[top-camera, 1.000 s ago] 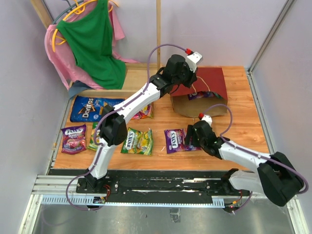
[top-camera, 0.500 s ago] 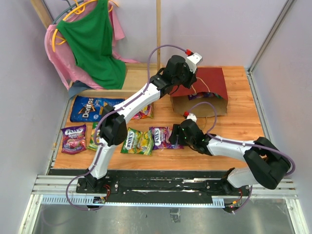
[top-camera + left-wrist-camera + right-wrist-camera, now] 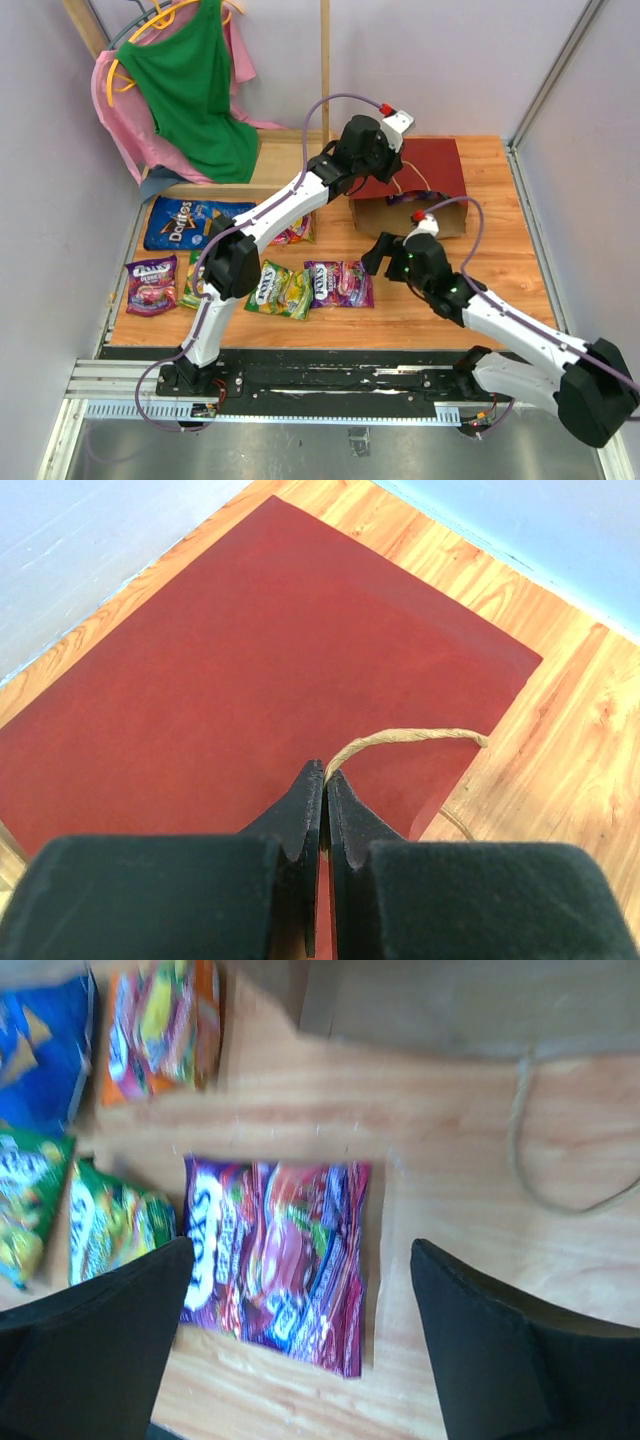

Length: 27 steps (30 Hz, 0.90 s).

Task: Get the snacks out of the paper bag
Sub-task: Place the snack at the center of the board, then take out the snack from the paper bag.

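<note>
Low in the centre of the overhead frame, the right gripper (image 3: 300, 1250) hangs with fingers spread wide by a purple packet (image 3: 338, 284) lying flat on the wooden table (image 3: 500, 260), next to a yellow-green packet (image 3: 283, 288). At far left lies another purple pack (image 3: 152, 283), with the blue Doritos bag (image 3: 185, 222) beyond it. Above and right of centre, the red paper bag (image 3: 430, 165) lies on its side, and the left gripper (image 3: 325, 780) is pressed together on its cord handle (image 3: 410, 738).
</note>
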Each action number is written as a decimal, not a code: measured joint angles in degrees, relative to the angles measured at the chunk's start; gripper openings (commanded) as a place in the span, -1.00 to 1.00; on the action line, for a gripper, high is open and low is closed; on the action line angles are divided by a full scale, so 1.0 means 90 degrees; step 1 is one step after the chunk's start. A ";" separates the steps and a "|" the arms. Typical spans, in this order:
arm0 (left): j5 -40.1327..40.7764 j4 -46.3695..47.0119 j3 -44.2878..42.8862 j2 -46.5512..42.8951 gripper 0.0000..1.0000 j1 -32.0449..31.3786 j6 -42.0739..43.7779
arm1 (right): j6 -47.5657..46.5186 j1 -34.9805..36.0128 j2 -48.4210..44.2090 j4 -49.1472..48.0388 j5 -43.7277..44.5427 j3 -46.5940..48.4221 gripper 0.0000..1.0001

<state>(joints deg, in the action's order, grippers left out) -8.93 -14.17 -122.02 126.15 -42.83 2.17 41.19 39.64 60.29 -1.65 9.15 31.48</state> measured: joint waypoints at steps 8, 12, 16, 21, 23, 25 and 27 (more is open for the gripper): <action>-0.0041 0.0029 0.0000 0.0000 -0.89 0.0000 -0.0080 | 0.0721 -0.1727 -0.0352 -0.0974 -0.0559 -0.0690 0.46; -0.0092 0.0036 0.0000 0.0000 -0.89 0.0000 -0.0109 | 0.1411 -0.2023 0.0236 -0.1676 -0.0750 -0.0986 0.34; -0.0124 0.0036 0.0000 0.0000 -0.89 0.0000 -0.0121 | 0.2130 -0.2244 0.1025 -0.2637 -0.0794 -0.1005 0.31; -0.0143 0.0036 0.0002 0.0000 -0.89 0.0000 -0.0121 | 0.3162 -0.2662 0.2203 -0.4243 -0.0736 -0.1078 0.27; -0.0143 0.0036 0.0005 0.0000 -0.89 0.0000 -0.0121 | 0.3577 -0.2817 0.2737 -0.4942 -0.0634 -0.1090 0.23; -0.0143 0.0036 0.0005 0.0000 -0.89 0.0000 -0.0119 | 0.3949 -0.2958 0.3313 -0.5695 -0.0503 -0.1093 0.17; -0.0146 0.0036 0.0005 0.0000 -0.89 0.0002 -0.0121 | 0.4335 -0.3096 0.4014 -0.6596 -0.0437 -0.1069 0.14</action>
<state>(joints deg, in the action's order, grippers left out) -10.24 -13.85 -121.97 126.15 -42.81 1.08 80.20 11.77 96.42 -61.01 5.21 21.87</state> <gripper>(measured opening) 0.056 0.591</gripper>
